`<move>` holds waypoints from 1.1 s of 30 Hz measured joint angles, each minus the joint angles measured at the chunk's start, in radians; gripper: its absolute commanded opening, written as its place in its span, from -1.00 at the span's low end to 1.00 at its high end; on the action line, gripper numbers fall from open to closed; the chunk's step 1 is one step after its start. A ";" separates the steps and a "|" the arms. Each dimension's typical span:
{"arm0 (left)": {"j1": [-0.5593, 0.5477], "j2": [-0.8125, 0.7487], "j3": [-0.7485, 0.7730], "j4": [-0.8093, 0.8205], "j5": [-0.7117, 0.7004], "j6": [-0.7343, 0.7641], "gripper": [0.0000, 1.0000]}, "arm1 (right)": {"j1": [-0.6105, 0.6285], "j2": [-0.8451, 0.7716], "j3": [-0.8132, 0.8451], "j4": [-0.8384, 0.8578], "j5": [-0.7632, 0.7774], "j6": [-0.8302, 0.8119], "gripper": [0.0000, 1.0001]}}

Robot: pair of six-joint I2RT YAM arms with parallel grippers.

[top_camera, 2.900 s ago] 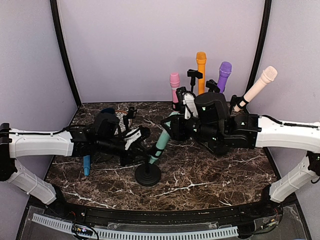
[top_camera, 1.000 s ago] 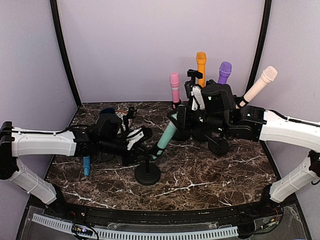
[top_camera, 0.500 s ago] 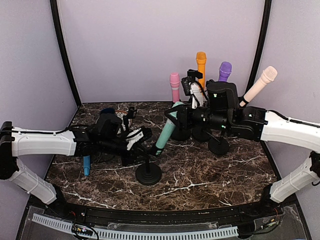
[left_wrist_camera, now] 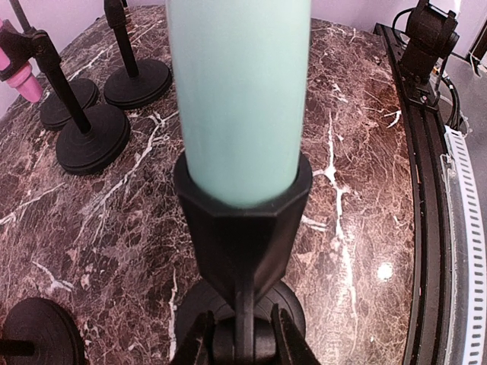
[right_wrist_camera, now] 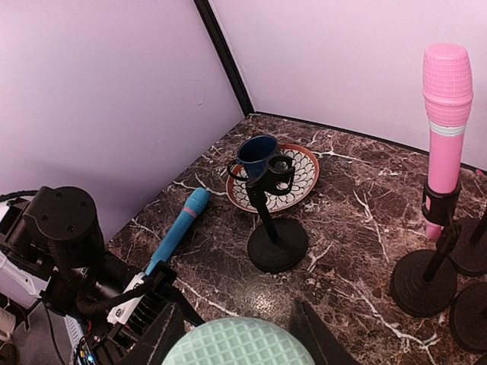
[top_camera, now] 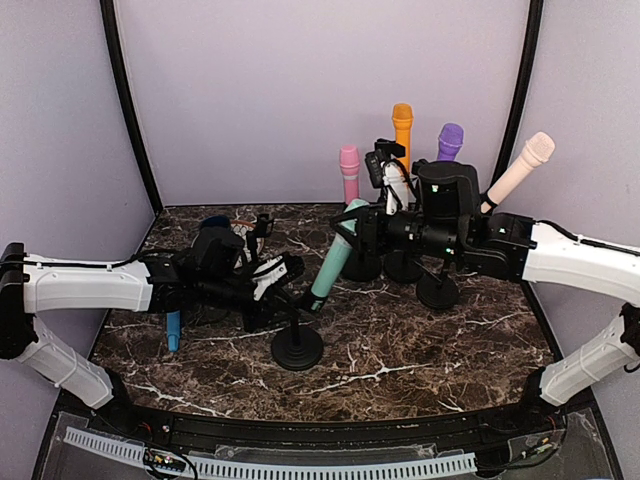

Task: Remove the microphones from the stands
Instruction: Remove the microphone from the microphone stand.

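A teal microphone leans up to the right, its lower end in the black clip of a stand with a round base. In the left wrist view the teal body sits in the clip. My left gripper is shut on the stand's post just below the clip; it also shows in the left wrist view. My right gripper is shut on the microphone's mesh head, with fingers on both sides.
Pink, orange, purple and beige microphones stand on stands at the back right. A blue microphone lies at the left. An empty stand and a patterned plate with a blue cup are back left.
My right gripper has moved up and back with the teal microphone's head. The microphone now stands steeper. My left gripper has stayed on the stand.
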 measured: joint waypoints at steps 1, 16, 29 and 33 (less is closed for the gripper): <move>0.000 0.000 0.000 0.000 0.000 0.000 -1.00 | 0.000 0.000 0.001 -0.003 0.009 0.008 -0.36; 0.000 0.002 0.001 0.001 0.000 -0.001 -1.00 | 0.000 0.000 0.130 -0.142 0.210 0.164 -0.36; 0.000 0.006 0.006 -0.002 0.000 -0.005 -1.00 | 0.000 -0.039 0.130 -0.162 0.266 0.166 -0.35; 0.000 0.006 0.006 -0.002 -0.004 -0.011 -1.00 | -0.008 -0.094 0.130 -0.163 0.313 0.144 -0.35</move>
